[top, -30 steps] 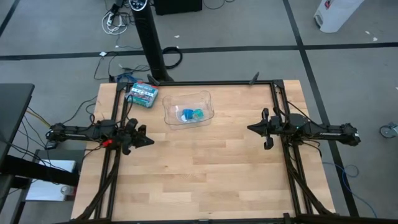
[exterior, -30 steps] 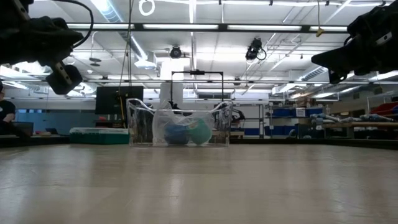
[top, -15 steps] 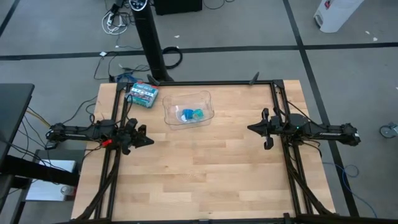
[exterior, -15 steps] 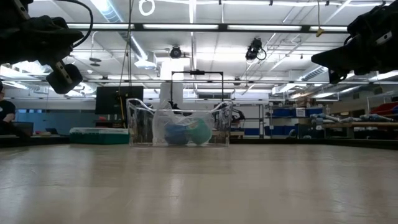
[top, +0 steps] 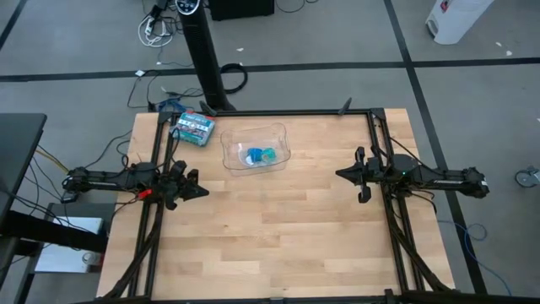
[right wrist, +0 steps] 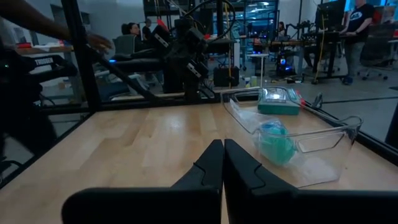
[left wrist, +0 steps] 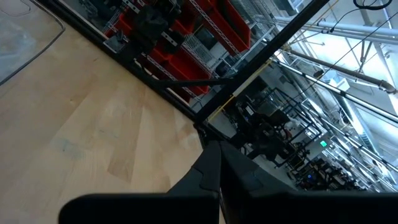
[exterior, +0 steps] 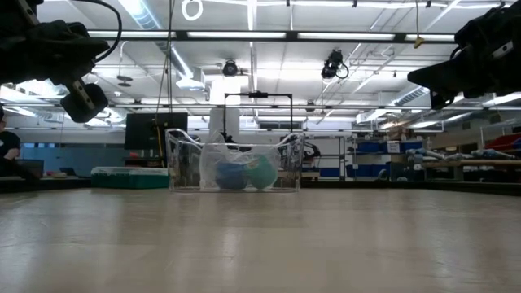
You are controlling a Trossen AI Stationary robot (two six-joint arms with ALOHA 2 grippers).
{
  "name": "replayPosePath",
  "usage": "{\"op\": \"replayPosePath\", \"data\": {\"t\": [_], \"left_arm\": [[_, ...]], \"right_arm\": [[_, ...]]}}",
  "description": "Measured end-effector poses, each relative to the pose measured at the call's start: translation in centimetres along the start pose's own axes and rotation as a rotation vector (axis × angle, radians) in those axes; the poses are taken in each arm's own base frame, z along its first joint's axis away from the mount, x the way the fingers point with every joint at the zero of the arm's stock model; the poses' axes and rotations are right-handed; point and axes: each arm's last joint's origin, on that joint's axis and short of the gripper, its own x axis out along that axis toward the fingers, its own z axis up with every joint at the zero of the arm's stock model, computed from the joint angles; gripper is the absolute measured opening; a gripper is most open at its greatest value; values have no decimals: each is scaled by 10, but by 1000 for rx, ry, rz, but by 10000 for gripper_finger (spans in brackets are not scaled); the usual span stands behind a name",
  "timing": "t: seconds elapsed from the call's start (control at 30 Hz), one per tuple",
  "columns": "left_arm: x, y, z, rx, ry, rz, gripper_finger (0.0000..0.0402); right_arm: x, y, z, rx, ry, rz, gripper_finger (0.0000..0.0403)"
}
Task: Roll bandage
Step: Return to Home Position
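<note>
The bandage is a small bright blue roll [top: 254,156] lying inside a clear plastic bin [top: 255,135] at the table's far middle, next to a teal-green roll [top: 268,154]. In the low view the blue roll [exterior: 231,176] sits left of the teal one [exterior: 262,173]. The right wrist view shows mostly the teal roll [right wrist: 275,144]. My left gripper [top: 205,192] is shut and empty above the table's left side. My right gripper [top: 339,175] is shut and empty above the right side. Both are well clear of the bin.
A green-and-white printed box [top: 193,127] lies at the far left, beside the bin. Bare wooden tabletop [top: 278,228] spreads between the arms and toward the near edge. People show in the room beyond the table in the right wrist view.
</note>
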Motion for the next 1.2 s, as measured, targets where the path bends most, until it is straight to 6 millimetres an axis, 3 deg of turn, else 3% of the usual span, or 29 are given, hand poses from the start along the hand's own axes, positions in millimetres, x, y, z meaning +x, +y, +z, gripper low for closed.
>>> {"op": "replayPosePath", "data": {"t": [1.2], "left_arm": [[0, 0, 0, 0, 0, 0, 6]], "right_arm": [[0, 0, 0, 0, 0, 0, 6]]}}
